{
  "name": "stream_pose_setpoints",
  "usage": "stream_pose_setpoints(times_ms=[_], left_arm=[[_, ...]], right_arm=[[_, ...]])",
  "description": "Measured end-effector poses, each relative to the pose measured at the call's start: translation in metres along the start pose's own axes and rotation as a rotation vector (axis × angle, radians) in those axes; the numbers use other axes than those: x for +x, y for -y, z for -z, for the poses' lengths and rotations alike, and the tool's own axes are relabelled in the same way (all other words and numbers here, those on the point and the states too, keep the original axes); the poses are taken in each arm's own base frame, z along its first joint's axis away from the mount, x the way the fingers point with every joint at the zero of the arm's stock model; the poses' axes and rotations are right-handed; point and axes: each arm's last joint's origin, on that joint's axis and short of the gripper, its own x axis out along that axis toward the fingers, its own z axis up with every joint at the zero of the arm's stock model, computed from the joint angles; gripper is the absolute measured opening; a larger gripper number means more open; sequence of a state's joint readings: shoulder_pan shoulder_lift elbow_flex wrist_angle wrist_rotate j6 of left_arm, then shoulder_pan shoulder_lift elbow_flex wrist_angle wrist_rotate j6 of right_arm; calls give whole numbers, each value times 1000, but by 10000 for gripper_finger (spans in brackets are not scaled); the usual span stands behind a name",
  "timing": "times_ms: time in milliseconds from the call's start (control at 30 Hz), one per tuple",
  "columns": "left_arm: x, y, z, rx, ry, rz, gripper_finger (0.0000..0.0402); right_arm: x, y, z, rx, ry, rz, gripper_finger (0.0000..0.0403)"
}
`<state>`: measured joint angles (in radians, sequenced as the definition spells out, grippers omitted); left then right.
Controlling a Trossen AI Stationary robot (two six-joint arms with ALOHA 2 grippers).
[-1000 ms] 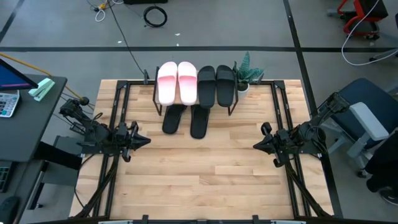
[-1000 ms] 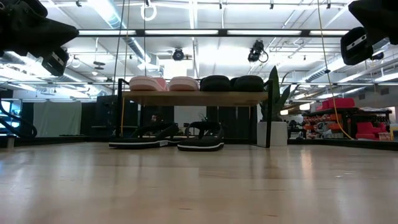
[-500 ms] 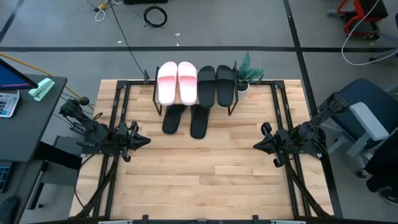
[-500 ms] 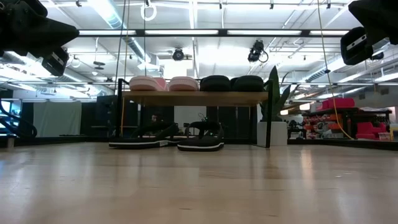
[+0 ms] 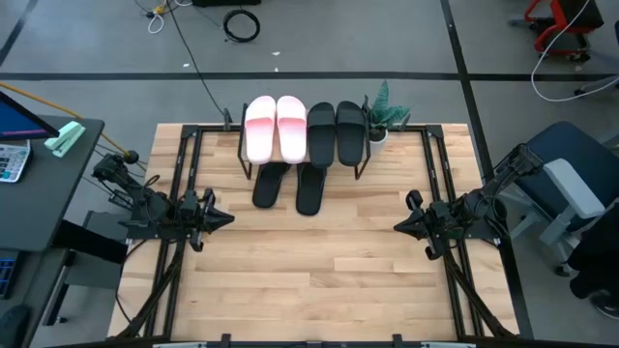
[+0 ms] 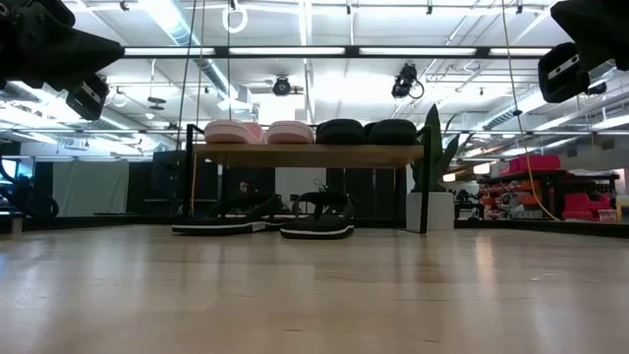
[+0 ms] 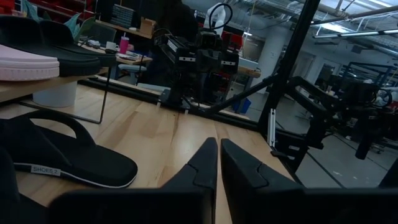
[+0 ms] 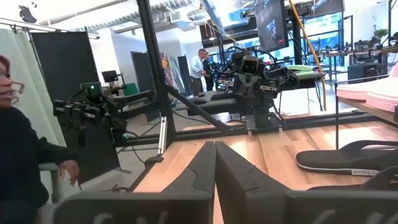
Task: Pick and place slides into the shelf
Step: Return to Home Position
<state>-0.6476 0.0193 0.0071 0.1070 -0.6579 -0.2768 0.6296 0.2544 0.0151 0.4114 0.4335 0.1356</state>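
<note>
The shelf (image 5: 366,155) stands at the middle of the table's far edge; its wood plank (image 6: 305,154) rests on thin black legs. On its top lie two pale pink slides (image 5: 276,128) and two black slides (image 5: 335,131), side by side. Two more black slides (image 5: 271,184) (image 5: 310,188) lie on the table under the shelf, with their ends sticking out toward the near edge. My left gripper (image 5: 221,217) hovers shut at the table's left side. My right gripper (image 5: 398,225) hovers shut at the right side. Both are far from the slides.
A small potted plant (image 5: 385,114) stands right of the shelf. Black frame rails (image 5: 184,174) run along the table's left and right sides. Bare wood (image 5: 309,261) spreads between the arms. A person (image 8: 22,130) sits beyond the table in the right wrist view.
</note>
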Motion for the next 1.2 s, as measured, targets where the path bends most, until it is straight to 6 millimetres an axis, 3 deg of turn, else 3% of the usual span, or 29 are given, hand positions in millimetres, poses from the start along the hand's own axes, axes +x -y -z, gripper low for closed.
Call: stream_pose_setpoints(times_ms=[1200], left_arm=[[0, 0, 0, 0, 0, 0, 30]], right_arm=[[0, 0, 0, 0, 0, 0, 13]])
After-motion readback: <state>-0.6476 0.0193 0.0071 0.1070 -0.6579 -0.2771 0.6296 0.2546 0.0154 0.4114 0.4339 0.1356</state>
